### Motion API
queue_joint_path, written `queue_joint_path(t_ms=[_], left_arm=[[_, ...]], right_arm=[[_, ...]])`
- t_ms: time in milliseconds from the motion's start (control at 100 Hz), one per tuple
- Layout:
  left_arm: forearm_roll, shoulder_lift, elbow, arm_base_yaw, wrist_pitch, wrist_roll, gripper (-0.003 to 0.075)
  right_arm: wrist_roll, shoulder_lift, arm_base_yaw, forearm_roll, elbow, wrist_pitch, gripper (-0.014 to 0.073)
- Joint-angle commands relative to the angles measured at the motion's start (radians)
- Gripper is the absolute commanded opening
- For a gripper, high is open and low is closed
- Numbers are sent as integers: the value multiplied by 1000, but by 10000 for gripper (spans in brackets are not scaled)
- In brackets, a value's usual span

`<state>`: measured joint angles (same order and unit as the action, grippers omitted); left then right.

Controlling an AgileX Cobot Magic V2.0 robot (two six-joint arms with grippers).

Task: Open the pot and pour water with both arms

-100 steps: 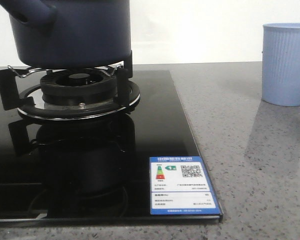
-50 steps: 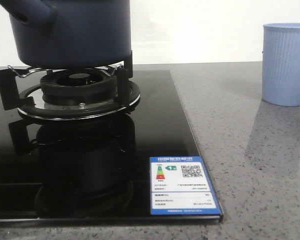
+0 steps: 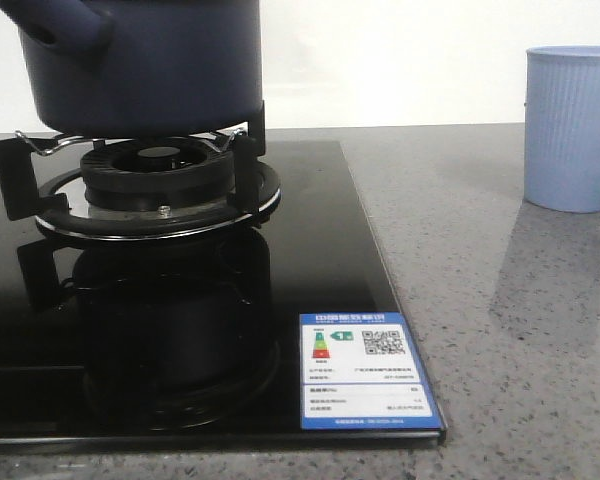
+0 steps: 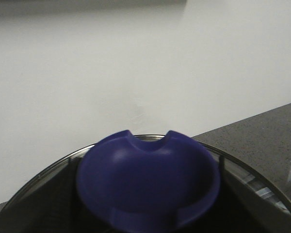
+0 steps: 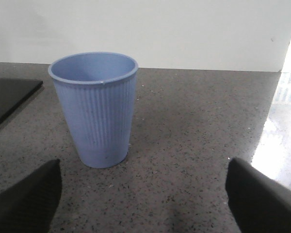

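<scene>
Since the pot (image 3: 145, 65) has to be opened before anything gets poured, it makes sense that it sits up on the black burner stand (image 3: 155, 180) of the glossy stove top (image 3: 310, 250), with its stubby handle (image 3: 55, 25) poking out to the left, and the light blue cup (image 3: 572, 128) parked well apart on the grey counter (image 3: 500, 330) to the right, ready to catch the water. No arm shows up in the front view at all. From the left wrist view, a dark blue knob (image 4: 148, 184) fills the low middle with a glass lid rim (image 4: 242, 167) curving behind it, so I'd guess the left gripper is sitting right over the lid to grab it, but the fingers aren't really visible and I can't tell if it's clamped on or not. From the right wrist view, the right gripper (image 5: 145, 196) hangs low over the counter facing the cup (image 5: 94, 109), its two black fingertips (image 5: 26, 199) spread wide with nothing between them, the cup standing upright and empty just ahead.
</scene>
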<state>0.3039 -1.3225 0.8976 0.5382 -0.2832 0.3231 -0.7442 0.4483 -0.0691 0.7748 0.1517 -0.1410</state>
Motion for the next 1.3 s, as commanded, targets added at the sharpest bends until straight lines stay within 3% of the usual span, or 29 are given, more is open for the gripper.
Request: queue_joint_path(t_ms=[0, 1170, 1290], left_arm=[[-10, 17, 40, 5, -124, -8, 433], [-11, 3, 40, -14, -114, 7, 433], [-11, 3, 40, -14, -102, 7, 462]], right_arm=[[1, 2, -7, -13, 25, -43, 621], [1, 2, -7, -13, 25, -43, 621], [1, 2, -7, -13, 25, -43, 621]])
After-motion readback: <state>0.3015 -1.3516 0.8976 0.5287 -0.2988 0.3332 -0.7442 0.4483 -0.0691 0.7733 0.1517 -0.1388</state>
